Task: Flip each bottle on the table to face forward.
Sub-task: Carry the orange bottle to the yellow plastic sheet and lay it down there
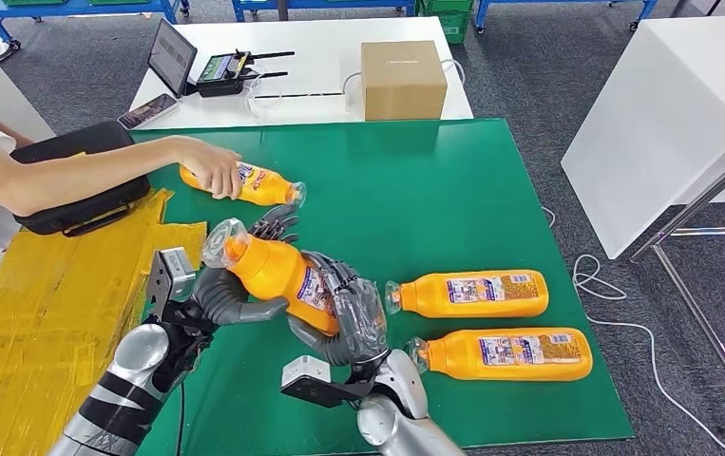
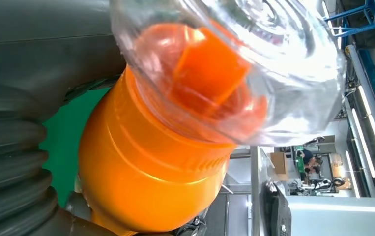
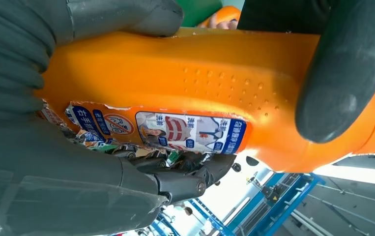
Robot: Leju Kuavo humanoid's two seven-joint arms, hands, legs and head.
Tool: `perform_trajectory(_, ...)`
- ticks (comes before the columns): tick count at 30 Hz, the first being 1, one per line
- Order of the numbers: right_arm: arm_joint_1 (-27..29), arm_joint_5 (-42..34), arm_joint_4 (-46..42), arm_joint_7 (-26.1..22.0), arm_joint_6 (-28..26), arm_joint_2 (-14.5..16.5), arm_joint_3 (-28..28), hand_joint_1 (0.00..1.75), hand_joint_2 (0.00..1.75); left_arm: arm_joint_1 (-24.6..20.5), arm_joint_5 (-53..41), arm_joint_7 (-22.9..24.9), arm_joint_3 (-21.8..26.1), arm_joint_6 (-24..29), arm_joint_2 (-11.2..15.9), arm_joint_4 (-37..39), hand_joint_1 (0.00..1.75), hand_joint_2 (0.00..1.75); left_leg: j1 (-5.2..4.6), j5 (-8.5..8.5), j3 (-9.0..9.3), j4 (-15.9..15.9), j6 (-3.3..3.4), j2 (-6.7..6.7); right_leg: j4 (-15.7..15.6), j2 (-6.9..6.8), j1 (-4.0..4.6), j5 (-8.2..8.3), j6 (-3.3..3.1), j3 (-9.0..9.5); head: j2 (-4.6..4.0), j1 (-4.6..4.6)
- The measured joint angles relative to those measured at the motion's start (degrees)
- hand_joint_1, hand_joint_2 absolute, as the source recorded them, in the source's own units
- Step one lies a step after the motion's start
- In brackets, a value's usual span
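An orange bottle [image 1: 277, 269] with a clear cap is lifted above the green mat [image 1: 434, 190], cap pointing up and left. My left hand [image 1: 230, 294] holds it near the neck and my right hand [image 1: 349, 313] grips its lower body over the label. The left wrist view looks at the bottle's [image 2: 146, 177] shoulder and clear cap. In the right wrist view my fingers wrap the bottle [image 3: 200, 78] by its torn label. Two more orange bottles [image 1: 472, 293] [image 1: 505, 353] lie on their sides at the right, labels up. A person's hand [image 1: 214, 171] rests on another bottle [image 1: 263, 185] at the back.
A cardboard box [image 1: 403, 78], a tablet [image 1: 170, 55] and a phone [image 1: 147, 110] sit on the white table behind the mat. A black bag [image 1: 83, 180] lies under the person's arm at the left. Yellow tape [image 1: 45, 304] covers the left tabletop.
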Motion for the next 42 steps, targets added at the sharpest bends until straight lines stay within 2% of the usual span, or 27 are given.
perform_trajectory(6, -1.82, 2.89, 2.99, 2.37, -0.66, 0.76, 2.3, 1.75, 1.75, -0.37, 1.28, 0.0, 0.0, -0.18, 0.0, 0.74, 0.0, 1.75, 0.0, 0.01, 0.03, 0.0, -0.01, 0.01, 0.01, 0.01, 0.02, 0.0, 0.0, 0.0, 0.0, 0.01)
perform_trajectory(10, -3.33, 3.22, 5.73, 3.56, -0.92, 1.25, 3.59, 1.75, 1.75, -0.29, 1.89, -0.05, 0.02, -0.16, 0.0, 1.46, 0.26, 1.75, 0.01, 0.01, 0.03, 0.0, -0.01, 0.02, 0.01, 0.01, 0.03, 0.0, 0.0, 0.0, 0.0, 0.0)
perform_trajectory(16, -4.48, 2.73, 8.04, 3.61, -1.23, 1.53, 4.3, 1.75, 1.75, 0.1, 2.43, -0.21, 0.07, 0.16, 0.0, 1.97, 0.26, 1.75, 0.0, 0.01, 0.02, 0.0, -0.02, 0.02, 0.01, 0.01, 0.02, 0.0, 0.0, -0.01, 0.0, 0.0)
perform_trajectory(19, -4.77, 2.67, 8.66, 3.61, -1.23, 1.57, 4.4, 1.75, 1.75, 0.16, 2.44, -0.22, 0.08, 0.19, 0.0, 2.08, 1.23, 1.75, 0.0, 0.01, 0.01, 0.0, -0.01, 0.02, 0.0, 0.01, 0.01, 0.0, 0.0, -0.01, 0.0, 0.0)
perform_trajectory(20, -4.85, 2.66, 8.8, 3.61, -1.23, 1.58, 4.45, 1.75, 1.75, 0.17, 2.44, -0.22, 0.08, 0.2, 0.0, 2.15, 1.6, 1.75, -0.01, 0.01, 0.01, 0.0, -0.01, 0.02, 0.0, 0.01, 0.01, 0.0, 0.0, -0.01, 0.0, 0.0)
perform_trajectory(23, -4.97, 2.63, 9.11, 3.61, -1.23, 1.58, 4.61, 1.75, 1.75, 0.2, 2.5, -0.23, 0.09, 0.27, 0.0, 2.31, 1.75, 1.75, -0.01, 0.01, 0.01, 0.0, -0.01, 0.02, 0.0, 0.01, 0.01, 0.0, 0.0, -0.01, 0.0, 0.0)
perform_trajectory(37, -4.9, 2.29, 9.28, 3.22, -2.62, 1.57, 4.9, 1.72, 1.75, 0.19, 2.78, -0.5, 0.13, 1.34, -0.03, 2.39, 1.75, 1.75, 0.0, 0.01, 0.02, 0.0, -0.01, 0.02, 0.01, 0.01, 0.02, 0.0, 0.0, -0.01, 0.0, 0.0)
perform_trajectory(38, -4.84, 2.47, 9.12, 3.03, -2.63, 1.57, 4.76, 1.58, 1.75, 0.19, 2.92, -0.57, 0.14, 1.53, -0.07, 2.4, 1.75, 1.75, -0.01, 0.01, 0.02, 0.0, -0.01, 0.02, 0.0, 0.01, 0.02, 0.0, 0.0, -0.01, 0.0, 0.0)
perform_trajectory(41, -4.02, 4.13, 7.44, 1.91, -2.65, 1.5, 3.55, 0.34, 1.75, 0.21, 3.61, -0.69, 0.26, 2.65, -0.23, 2.38, 1.75, 1.75, -0.01, 0.01, 0.01, 0.01, -0.01, 0.02, 0.0, 0.0, 0.02, 0.0, 0.0, -0.01, 0.0, 0.0)
perform_trajectory(42, -3.44, 4.95, 6.4, 1.41, -2.66, 1.47, 2.89, 0.05, 1.75, 0.23, 3.84, -0.72, 0.37, 3.03, -0.36, 2.28, 1.75, 1.75, -0.01, 0.01, 0.0, 0.01, -0.01, 0.01, 0.0, 0.0, 0.01, 0.0, 0.0, -0.01, 0.0, 0.01)
